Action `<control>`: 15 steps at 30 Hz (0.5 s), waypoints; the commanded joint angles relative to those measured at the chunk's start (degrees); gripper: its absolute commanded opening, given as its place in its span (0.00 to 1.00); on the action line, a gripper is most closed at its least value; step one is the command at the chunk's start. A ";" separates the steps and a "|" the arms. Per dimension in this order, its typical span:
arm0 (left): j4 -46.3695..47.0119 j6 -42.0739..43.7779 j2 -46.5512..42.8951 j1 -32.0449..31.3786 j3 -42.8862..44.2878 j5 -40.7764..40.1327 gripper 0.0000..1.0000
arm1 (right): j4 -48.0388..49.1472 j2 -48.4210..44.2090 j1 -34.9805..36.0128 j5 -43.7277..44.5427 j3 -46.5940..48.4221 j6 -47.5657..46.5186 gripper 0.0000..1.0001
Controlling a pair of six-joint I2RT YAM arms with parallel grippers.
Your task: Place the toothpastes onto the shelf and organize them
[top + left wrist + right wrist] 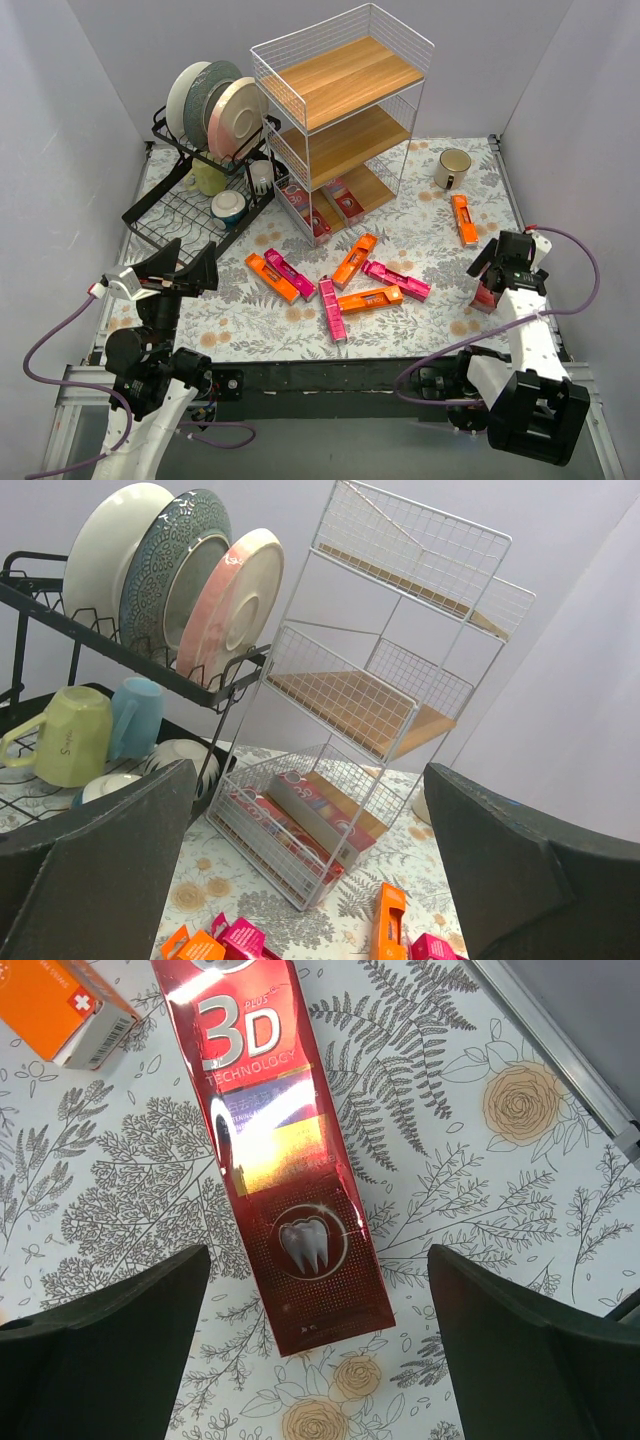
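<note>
The white wire shelf stands at the back centre, with dark red toothpaste cartons on its bottom board. Several orange and pink toothpastes lie scattered on the flowered mat in front of it. One orange carton lies at the right. My right gripper is open, hovering above a dark red carton that lies flat on the mat; the carton's lower end sits between the fingers, untouched. My left gripper is open and empty at the front left, facing the shelf.
A black dish rack with plates, mugs and a bowl stands at the back left. A cream mug sits at the back right. The mat's right edge and a metal rail run close to the right gripper.
</note>
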 commanded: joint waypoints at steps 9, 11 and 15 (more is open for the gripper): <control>-0.54 0.93 -2.14 -0.19 -0.33 0.04 0.98 | 7.86 9.17 -0.88 -4.72 -1.11 0.68 0.97; -0.45 0.93 -1.97 -0.19 -0.24 0.13 0.98 | 8.30 9.34 -0.80 -5.95 -2.16 -0.37 0.92; -0.45 0.93 -1.62 -0.19 -0.33 0.57 0.98 | 8.48 8.99 -0.88 -7.54 -3.83 -1.86 0.80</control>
